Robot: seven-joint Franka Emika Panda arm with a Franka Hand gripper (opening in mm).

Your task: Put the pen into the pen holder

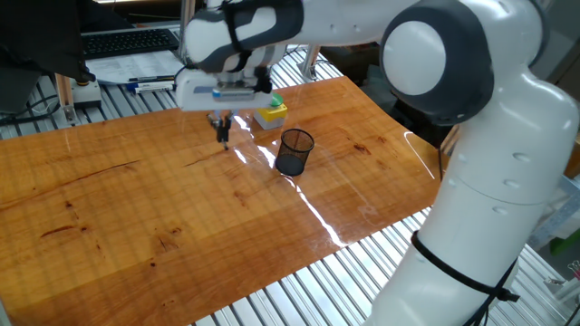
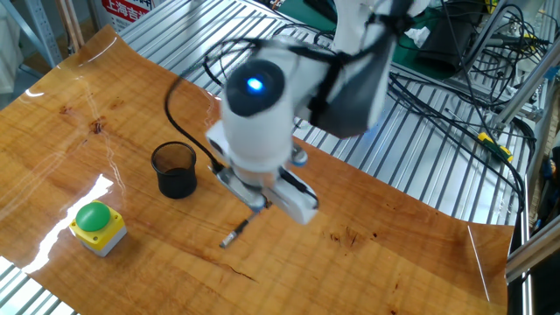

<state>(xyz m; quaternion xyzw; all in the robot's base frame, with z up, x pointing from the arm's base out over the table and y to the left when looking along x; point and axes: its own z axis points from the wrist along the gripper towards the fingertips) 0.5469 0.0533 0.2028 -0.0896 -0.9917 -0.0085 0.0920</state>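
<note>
Right now the gripper (image 1: 222, 136) has its jaws clamped on the pen (image 2: 234, 234), hanging tilted, tip low above the surface (image 1: 136, 208), with the pen holder (image 1: 294, 151) off to one side, near.

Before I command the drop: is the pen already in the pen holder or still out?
Out. The pen hangs tilted from the gripper, beside the pen holder, not over its mouth; the cup looks empty.
</note>
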